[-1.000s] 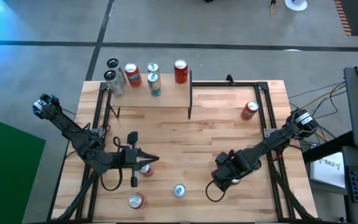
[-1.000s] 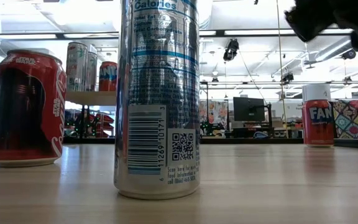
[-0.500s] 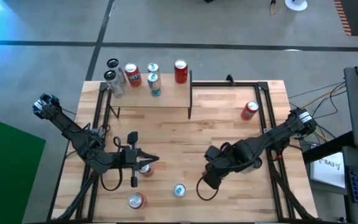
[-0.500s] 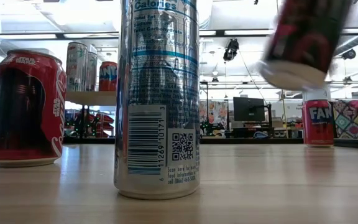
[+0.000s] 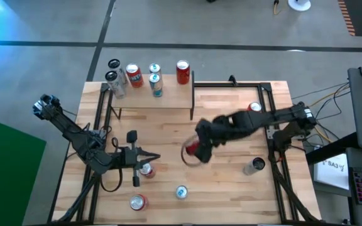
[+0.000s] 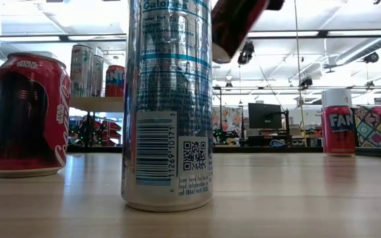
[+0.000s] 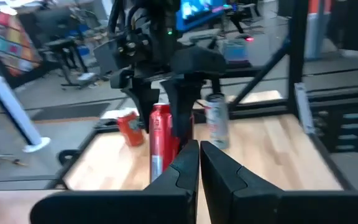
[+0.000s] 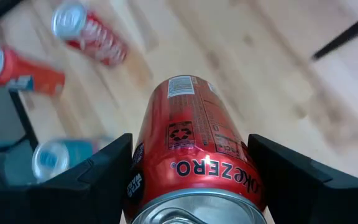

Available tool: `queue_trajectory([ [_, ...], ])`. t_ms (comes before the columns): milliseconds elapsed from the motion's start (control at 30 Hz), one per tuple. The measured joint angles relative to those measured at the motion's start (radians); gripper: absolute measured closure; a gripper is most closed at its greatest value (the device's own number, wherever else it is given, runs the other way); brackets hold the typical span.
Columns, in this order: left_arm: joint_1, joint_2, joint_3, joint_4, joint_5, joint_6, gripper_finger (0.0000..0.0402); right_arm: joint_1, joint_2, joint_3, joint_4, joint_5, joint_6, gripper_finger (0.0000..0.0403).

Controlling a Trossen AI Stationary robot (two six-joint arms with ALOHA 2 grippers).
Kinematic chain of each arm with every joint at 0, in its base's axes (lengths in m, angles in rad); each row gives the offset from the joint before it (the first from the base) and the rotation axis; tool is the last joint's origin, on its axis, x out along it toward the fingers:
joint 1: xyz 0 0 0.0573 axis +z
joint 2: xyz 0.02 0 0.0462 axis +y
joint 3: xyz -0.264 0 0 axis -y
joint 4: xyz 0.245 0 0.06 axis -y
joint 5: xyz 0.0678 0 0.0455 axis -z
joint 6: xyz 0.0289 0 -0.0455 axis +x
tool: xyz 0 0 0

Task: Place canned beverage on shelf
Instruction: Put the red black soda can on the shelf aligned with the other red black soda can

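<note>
A glossy red aluminium can [image 8: 194,155], cylindrical with a silver rim and white lettering, sits clamped between the two dark fingers [image 8: 86,180] of the right gripper [image 5: 197,149], which stand spread wide around its body. The can hangs above the tabletop [image 5: 231,119], tilted, its base showing at the top of the low view [image 6: 233,23]. The right arm [image 5: 263,119] stretches nearly flat across the butcher-block planks from the table's right edge toward its middle.

Beyond the fingers stands the shelf [image 5: 153,97], a narrow board of pale wood on thin black uprights, already bearing several upright cans, red, silver and blue-and-white.

The left gripper [image 5: 148,159] is held high over the table's near left part, its matte black fingers [image 7: 182,171] pressed together with nothing between them, a small red can [image 5: 146,171] well below their tips. The left arm [image 5: 74,132] runs back, bent, to the table's left edge.

A tall, slim silver can [image 6: 167,106] with a printed barcode stands upright on the wood.
</note>
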Motion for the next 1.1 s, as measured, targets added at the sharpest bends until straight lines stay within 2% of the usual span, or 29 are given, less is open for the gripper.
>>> queue_trajectory([
  [267,0.0,-0.051,0.002,0.002,-0.021,0.107,0.0402,-0.165,0.051,0.129,0.0,-0.002,-0.208,0.0126],
  [600,0.003,-0.097,0.002,-0.002,-0.025,0.172,0.0402,-0.303,0.235,0.394,-0.019,-0.055,-0.396,0.0126],
  [800,0.005,-0.105,0.002,-0.019,-0.128,0.169,0.0402,-0.366,0.366,0.571,-0.112,-0.052,-0.481,0.0126],
  [1100,0.05,-0.105,-0.001,-0.103,-0.124,0.189,0.0402,-0.41,0.381,0.544,-0.147,-0.022,-0.595,0.0126],
])
